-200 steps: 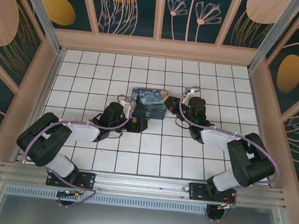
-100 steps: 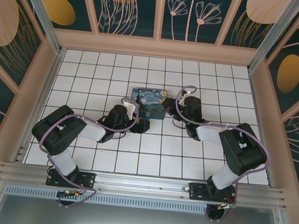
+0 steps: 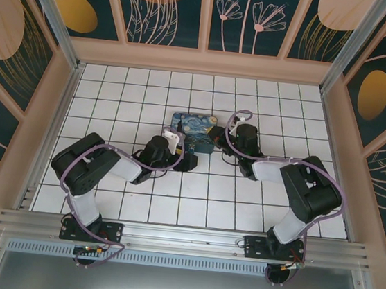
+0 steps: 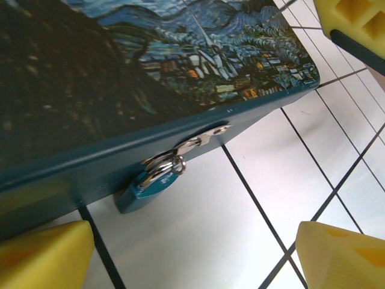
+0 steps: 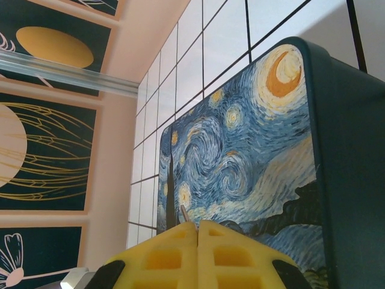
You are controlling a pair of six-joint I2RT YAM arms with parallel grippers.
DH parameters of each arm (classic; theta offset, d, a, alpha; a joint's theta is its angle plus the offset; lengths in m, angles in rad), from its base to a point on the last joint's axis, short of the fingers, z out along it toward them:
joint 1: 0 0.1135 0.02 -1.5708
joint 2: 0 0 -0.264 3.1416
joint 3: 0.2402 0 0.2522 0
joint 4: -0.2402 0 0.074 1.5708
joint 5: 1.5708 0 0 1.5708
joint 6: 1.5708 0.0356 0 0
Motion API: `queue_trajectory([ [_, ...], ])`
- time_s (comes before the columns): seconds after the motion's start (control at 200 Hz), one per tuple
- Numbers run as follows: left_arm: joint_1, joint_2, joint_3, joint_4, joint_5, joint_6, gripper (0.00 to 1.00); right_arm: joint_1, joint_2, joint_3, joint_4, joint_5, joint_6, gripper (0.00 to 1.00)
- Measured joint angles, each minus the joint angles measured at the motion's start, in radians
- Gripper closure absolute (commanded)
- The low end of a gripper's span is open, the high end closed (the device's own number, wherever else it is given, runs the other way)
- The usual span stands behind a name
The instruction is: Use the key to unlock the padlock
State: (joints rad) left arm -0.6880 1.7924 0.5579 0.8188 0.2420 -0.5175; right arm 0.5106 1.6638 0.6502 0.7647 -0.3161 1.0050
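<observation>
The padlock (image 4: 144, 188) is hanging by its thin shackle (image 4: 167, 170) from the hasp (image 4: 201, 139) on the side wall of the painted box (image 3: 191, 132). The box is sitting near the middle of the worktop (image 3: 114, 101), and the padlock's teal body is hanging above that surface. It is looking light, stiff and loose on the hasp, so it is probably going to swing unless gripped across its flat body. The left end effector (image 4: 192, 256) is standing wide open just short of it, touching nothing. The right end effector (image 5: 197, 250) is pressing shut over the box lid, pinching a thin brownish sliver, apparently the key (image 5: 183, 213).
</observation>
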Motion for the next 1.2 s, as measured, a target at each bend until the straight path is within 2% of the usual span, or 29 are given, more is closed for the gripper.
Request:
queue_trajectory([
  [0.586,-0.027,0.081,0.068,0.027,-0.091,0.082,0.14,0.0,0.022,0.006,0.005,-0.019,0.0,1.0],
  [1.201,-0.032,0.158,0.159,0.045,-0.019,0.087,0.13,0.0,0.07,0.024,0.017,-0.031,0.0,1.0],
])
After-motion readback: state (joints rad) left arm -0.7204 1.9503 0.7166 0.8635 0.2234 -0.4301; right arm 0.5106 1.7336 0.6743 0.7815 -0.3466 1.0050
